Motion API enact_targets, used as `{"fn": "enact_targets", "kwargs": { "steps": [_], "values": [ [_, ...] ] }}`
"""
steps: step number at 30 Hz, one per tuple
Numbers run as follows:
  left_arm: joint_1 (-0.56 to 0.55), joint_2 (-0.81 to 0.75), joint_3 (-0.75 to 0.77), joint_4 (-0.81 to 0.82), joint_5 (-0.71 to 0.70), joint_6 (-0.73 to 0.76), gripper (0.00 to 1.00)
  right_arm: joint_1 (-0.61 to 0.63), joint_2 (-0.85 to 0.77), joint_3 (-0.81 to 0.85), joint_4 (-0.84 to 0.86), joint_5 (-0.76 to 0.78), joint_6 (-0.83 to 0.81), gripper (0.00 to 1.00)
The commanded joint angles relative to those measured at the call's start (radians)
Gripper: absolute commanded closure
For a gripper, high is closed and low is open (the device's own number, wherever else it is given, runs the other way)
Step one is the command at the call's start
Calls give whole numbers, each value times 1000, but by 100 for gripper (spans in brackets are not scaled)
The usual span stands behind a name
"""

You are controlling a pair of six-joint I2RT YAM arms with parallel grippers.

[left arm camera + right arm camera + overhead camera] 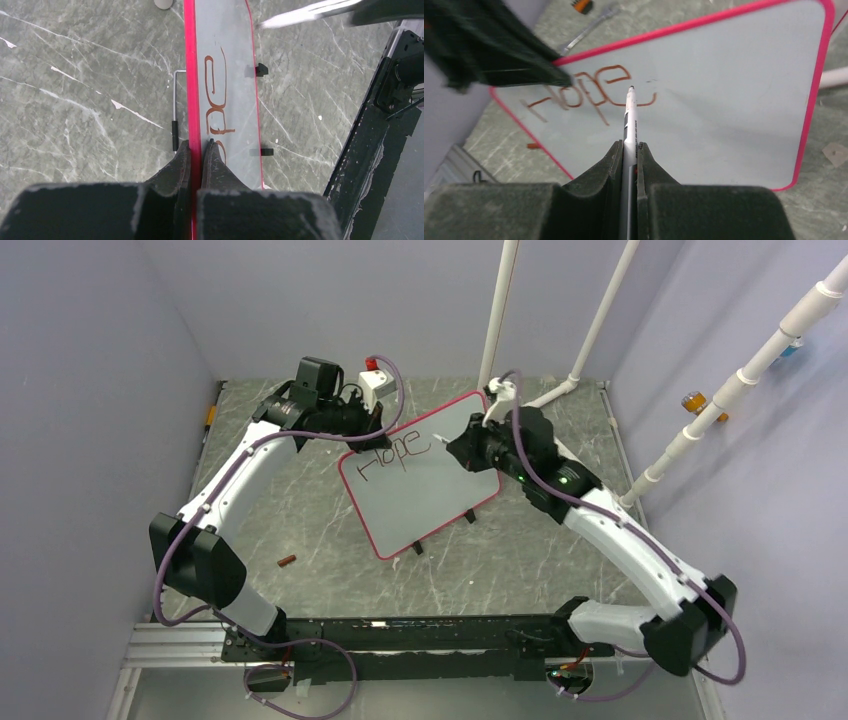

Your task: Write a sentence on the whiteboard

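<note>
At mid-bench [300, 510], between the two arms: one whiteboard [425, 490], turned at a slant, red-pink frame all round. Two black feet [470, 517] on the edge nearest the arm bases; cannot tell whether touching the bench.

Left arm: stretched from its base up along the whiteboard's left side, elbow bent, wrist turned inward over the far-left corner. Left tool [196, 146] clamped on the whiteboard's frame, one finger on each face, right beside the start of the writing.

Right arm: raised from its base along the whiteboard's right side, forearm angled inward, wrist aimed at the far half of the board face. Right tool [629, 147] closed tight on one white marker [630, 117], barrel running straight out between the fingers. Dark tip just right of the writing, close to the surface; contact not clear.

Sentence [589, 92]: one red-brown word, "Hope", along the whiteboard's far edge.

Elsewhere: one small brown piece [287, 561] on the bench, left of the whiteboard and well apart. One white block with a red top [375, 380] just behind the far-left corner, part of the left arm. Three white pipes [497, 310] behind and to the right.
</note>
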Motion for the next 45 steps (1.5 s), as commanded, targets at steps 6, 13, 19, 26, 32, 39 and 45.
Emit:
{"fn": "enact_targets", "kwargs": {
  "steps": [6, 13, 19, 26, 32, 39, 45],
  "values": [
    [-12, -29, -48, 39, -176, 66, 100, -2, -216, -92, 48, -79, -31, 100],
    [-12, -46, -75, 66, -240, 33, 100, 15, -231, -142, 46, -64, 7, 100],
    [-12, -83, -127, 120, -297, 2, 100, 92, -237, -161, 29, 11, 40, 100],
    [-11, -122, -181, 178, -322, -25, 100, 245, -246, -211, 54, 148, 87, 100],
    [-13, -129, -213, 209, -354, -41, 100, 350, -246, -261, 117, 226, 94, 100],
    [-15, -110, -206, 215, -356, -42, 100, 374, -241, -285, 133, 300, 44, 100],
    [-16, -81, -193, 214, -367, -61, 100, 374, -203, -245, 165, 228, -29, 100]
  ]
}}
